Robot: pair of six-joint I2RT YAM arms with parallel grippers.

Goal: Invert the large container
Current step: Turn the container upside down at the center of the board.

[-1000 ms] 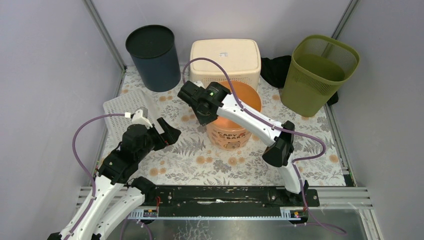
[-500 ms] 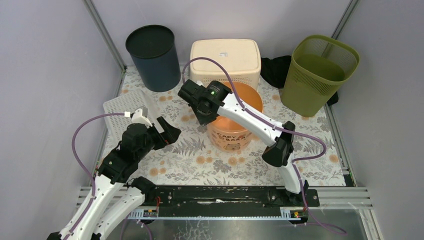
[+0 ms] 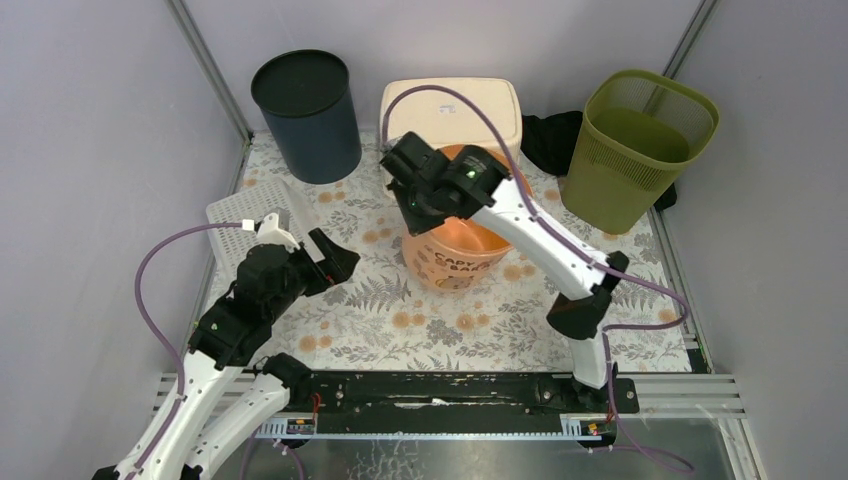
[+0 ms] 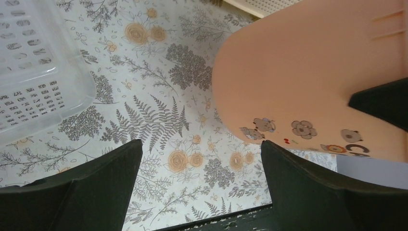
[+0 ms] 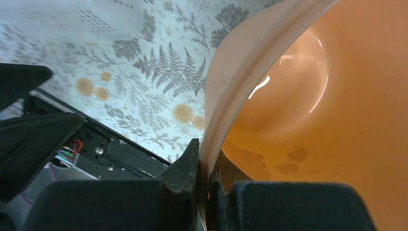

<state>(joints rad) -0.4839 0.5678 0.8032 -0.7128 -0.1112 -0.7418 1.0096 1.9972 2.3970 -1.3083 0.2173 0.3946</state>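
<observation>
While right claw [image 5: 206, 159] grips it — orange bucket [image 3: 455, 262], tilted.

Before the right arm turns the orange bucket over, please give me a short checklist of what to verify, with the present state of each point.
1. Right gripper shut on the rim of the orange bucket: ok.
2. Bucket empty inside, as far as the right wrist view shows: ok.
3. Left gripper open and apart from the bucket: ok.
4. White basket apart from the bucket: ok.
5. Gap between the bucket and the cream box behind it: cannot tell.
6. Bucket upside down: not ok, its mouth faces up.
</observation>
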